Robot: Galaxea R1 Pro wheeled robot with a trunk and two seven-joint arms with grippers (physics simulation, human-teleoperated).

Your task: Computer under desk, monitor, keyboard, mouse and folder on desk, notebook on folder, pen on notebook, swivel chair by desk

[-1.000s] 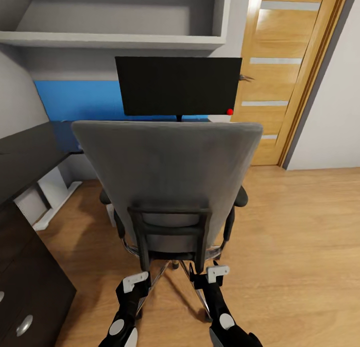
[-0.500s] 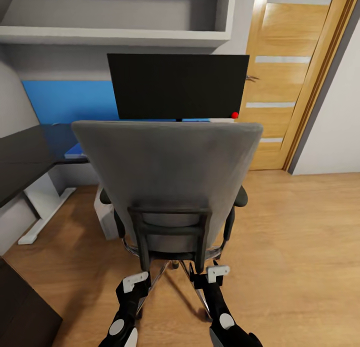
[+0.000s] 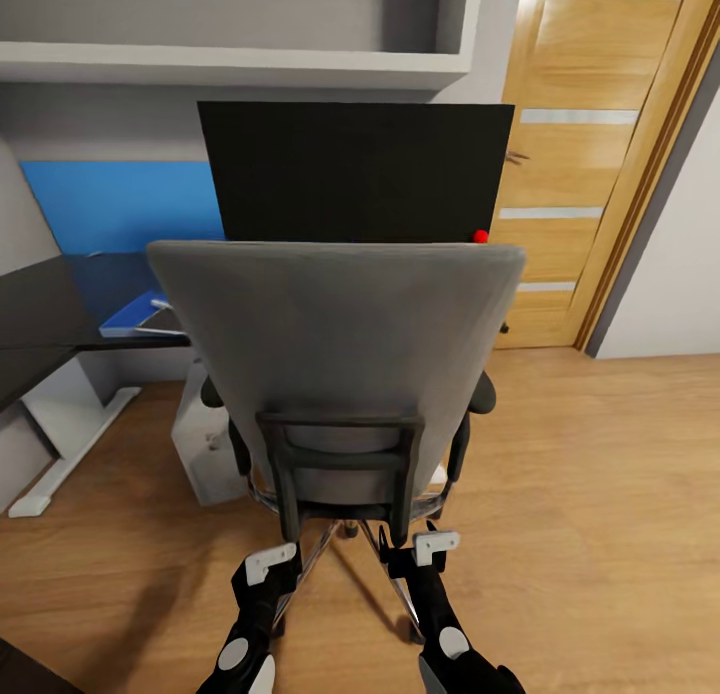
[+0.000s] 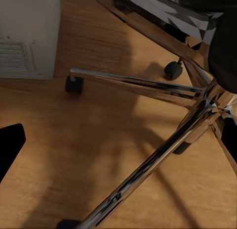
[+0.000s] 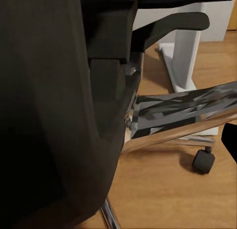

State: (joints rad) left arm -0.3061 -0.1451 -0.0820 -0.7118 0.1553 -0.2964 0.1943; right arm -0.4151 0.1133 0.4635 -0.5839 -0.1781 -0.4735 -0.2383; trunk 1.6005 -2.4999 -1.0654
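Observation:
The grey swivel chair [image 3: 335, 354] stands with its back to me, between me and the desk [image 3: 45, 319]. Its chrome base [image 4: 148, 90] fills the space between the two far-apart fingers of my open left gripper [image 3: 270, 564]. My right gripper [image 3: 435, 549] is low behind the seat, beside an armrest [image 5: 173, 23], with one finger [image 5: 229, 140] at the picture's edge. The black monitor [image 3: 355, 169] stands on the desk behind the chair. A blue folder [image 3: 130, 316] lies on the desk with a greyish notebook [image 3: 168, 321] on it. The silver computer [image 3: 200, 444] stands on the floor under the desk. The chair hides the keyboard and mouse.
An oak door [image 3: 590, 174] is at the right, with wooden floor [image 3: 600, 494] in front of it. A grey shelf [image 3: 230, 69] hangs above the blue back panel [image 3: 120, 204]. The desk's white pedestal leg [image 3: 65, 424] stands at the left.
The whole view has advanced toward the desk and the black drawer unit has slid out at the left. The chair keeps its place before my grippers, so it has rolled closer to the desk.

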